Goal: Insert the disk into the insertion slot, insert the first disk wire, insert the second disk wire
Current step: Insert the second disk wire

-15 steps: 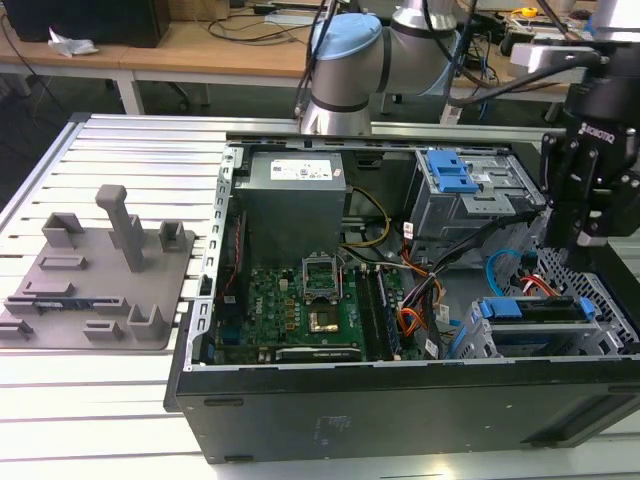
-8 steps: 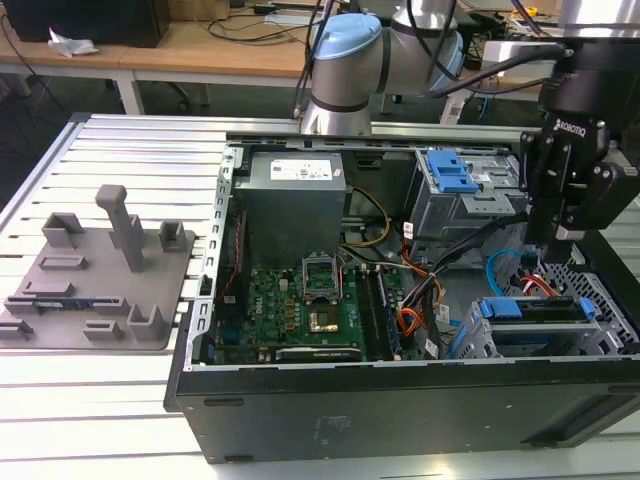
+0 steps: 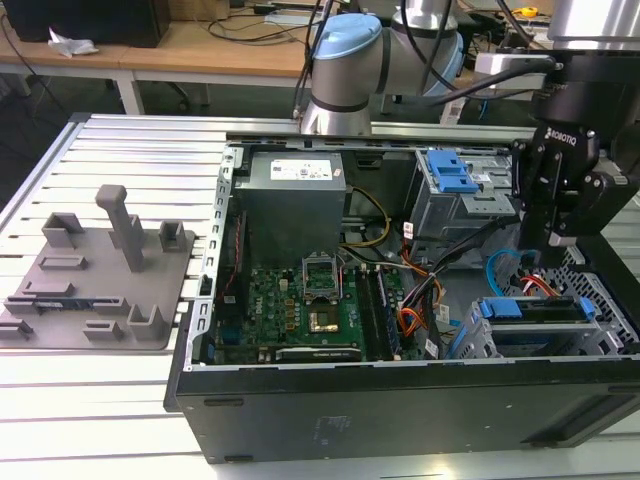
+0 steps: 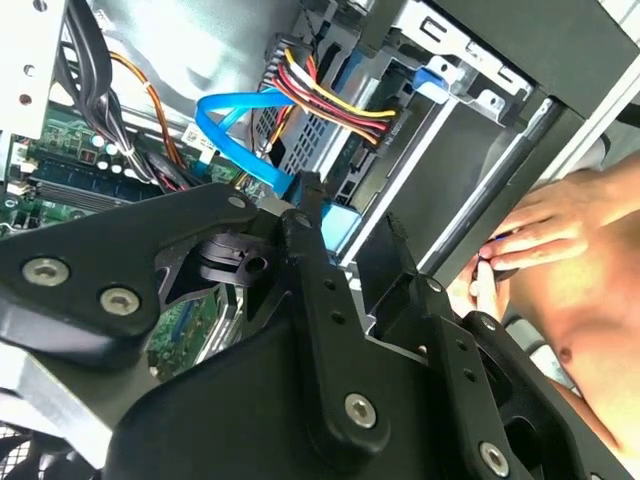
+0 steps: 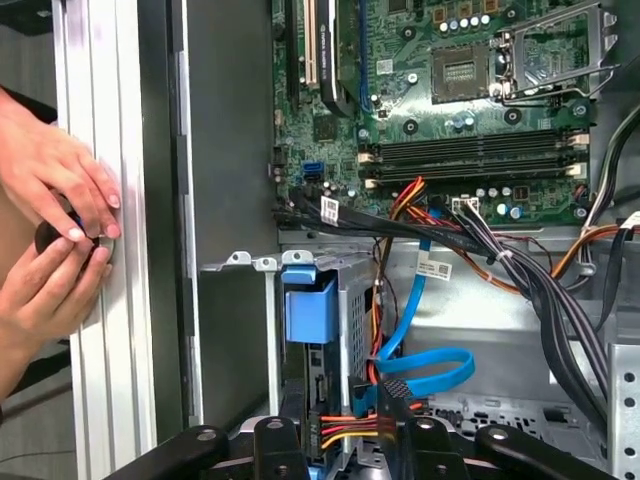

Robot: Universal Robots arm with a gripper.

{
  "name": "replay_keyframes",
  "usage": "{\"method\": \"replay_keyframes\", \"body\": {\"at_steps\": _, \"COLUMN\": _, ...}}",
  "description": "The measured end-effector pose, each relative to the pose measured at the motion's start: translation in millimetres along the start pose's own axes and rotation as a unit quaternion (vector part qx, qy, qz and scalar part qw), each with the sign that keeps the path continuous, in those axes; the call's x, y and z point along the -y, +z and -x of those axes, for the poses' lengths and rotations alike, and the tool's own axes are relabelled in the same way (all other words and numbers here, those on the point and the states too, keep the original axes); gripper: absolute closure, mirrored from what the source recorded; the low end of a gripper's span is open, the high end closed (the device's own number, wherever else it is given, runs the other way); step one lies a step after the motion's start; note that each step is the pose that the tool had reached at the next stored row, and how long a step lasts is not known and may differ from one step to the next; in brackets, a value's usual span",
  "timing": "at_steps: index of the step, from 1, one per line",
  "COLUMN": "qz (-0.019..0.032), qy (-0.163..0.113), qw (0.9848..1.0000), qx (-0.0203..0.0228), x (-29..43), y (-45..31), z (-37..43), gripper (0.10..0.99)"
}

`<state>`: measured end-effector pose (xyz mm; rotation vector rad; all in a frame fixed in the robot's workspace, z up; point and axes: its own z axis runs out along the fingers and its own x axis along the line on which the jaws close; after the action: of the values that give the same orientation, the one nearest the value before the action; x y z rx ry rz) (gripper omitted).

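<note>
The disk (image 3: 530, 308) lies in its blue caddy inside the insertion slot (image 3: 476, 340), the grey cage at the case's front corner on the exterior view's right. My gripper (image 3: 556, 240) hangs just above it. In the first wrist view the gripper (image 5: 392, 402) is part open near the black end connector of the second disk wire (image 5: 432, 366), which loops back towards the board. The second wrist view shows the same light-blue cable (image 4: 236, 128) running to the fingertips (image 4: 308, 196). The first disk wire (image 5: 346, 426), a red, yellow and dark bundle, reaches the disk's rear edge beside the blue caddy (image 5: 308, 304).
A person's hands (image 5: 52, 222) rest on the table rail just outside the case wall, holding a small dark object. Black and orange cable bundles (image 5: 520, 270) cross between the motherboard (image 5: 470, 110) and the cage. A grey fixture plate (image 3: 95, 275) sits on the exterior view's left.
</note>
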<state>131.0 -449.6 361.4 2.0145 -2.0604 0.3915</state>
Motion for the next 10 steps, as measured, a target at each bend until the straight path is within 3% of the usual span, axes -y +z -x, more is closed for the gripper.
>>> {"method": "replay_keyframes", "body": {"at_steps": 5, "qz": -0.0011, "qy": -0.003, "qw": 1.0, "qx": -0.0007, "x": -0.1, "y": 3.1, "z": 1.3, "gripper": 0.663}}
{"method": "replay_keyframes", "body": {"at_steps": 10, "qz": -0.0027, "qy": -0.007, "qw": 1.0, "qx": -0.0042, "x": -0.1, "y": 4.6, "z": 2.8, "gripper": 0.663}}
